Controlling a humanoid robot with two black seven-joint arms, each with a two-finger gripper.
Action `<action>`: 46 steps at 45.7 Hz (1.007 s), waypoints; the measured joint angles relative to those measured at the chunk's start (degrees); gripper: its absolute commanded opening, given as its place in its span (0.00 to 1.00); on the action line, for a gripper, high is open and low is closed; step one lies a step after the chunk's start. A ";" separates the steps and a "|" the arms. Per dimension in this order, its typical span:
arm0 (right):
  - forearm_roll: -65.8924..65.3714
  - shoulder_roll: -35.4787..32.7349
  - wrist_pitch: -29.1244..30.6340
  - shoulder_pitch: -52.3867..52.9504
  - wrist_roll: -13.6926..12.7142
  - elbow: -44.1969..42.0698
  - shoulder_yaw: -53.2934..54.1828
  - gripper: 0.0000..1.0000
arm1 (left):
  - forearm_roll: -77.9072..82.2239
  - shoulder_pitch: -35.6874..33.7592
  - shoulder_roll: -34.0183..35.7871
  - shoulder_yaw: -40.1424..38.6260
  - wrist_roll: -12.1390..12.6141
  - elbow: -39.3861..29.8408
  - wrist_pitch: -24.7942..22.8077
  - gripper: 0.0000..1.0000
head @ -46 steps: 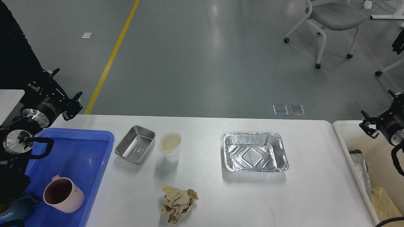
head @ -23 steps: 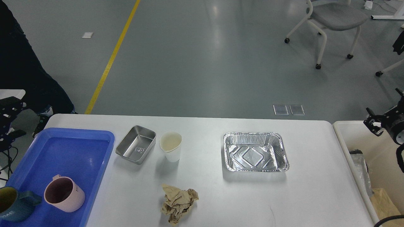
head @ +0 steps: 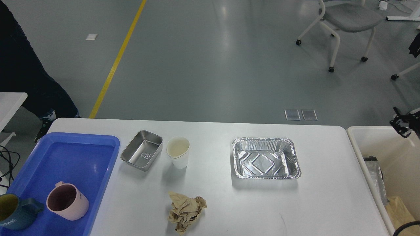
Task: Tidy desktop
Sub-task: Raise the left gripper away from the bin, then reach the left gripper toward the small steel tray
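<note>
The white desktop (head: 328, 196) fills the lower part of the head view. On it lie a small steel tin (head: 141, 154), a white paper cup (head: 178, 152), a crumpled brown paper ball (head: 185, 211) and an empty foil tray (head: 265, 158). My left gripper is out of view. Only the tip of my right gripper (head: 403, 124) shows at the right edge, above the cream bin; its fingers are too small and dark to tell apart.
A blue tray (head: 65, 157) at the left holds a pink mug (head: 67, 206) and a dark blue mug (head: 13, 216). A cream bin (head: 370, 137) with trash stands at the right. A dark-clothed person (head: 23, 72) stands at the far left.
My left arm has drawn back out of view past the left edge, uncovering the dark blue mug. My right arm has drawn back to the right and slightly up.
</note>
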 measured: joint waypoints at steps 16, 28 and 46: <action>0.01 -0.36 0.34 -0.05 -0.02 -0.01 0.07 1.00 | -0.07 -2.35 -5.19 -1.07 9.01 0.16 3.53 0.97; 0.01 -0.61 0.45 -0.17 -0.02 0.03 0.30 1.00 | 0.28 -8.20 -20.50 -0.34 20.26 0.90 6.01 0.97; 0.01 -0.95 1.27 -1.50 -0.02 0.00 1.03 1.00 | 8.09 -13.98 -37.44 -0.15 20.98 9.40 8.82 0.97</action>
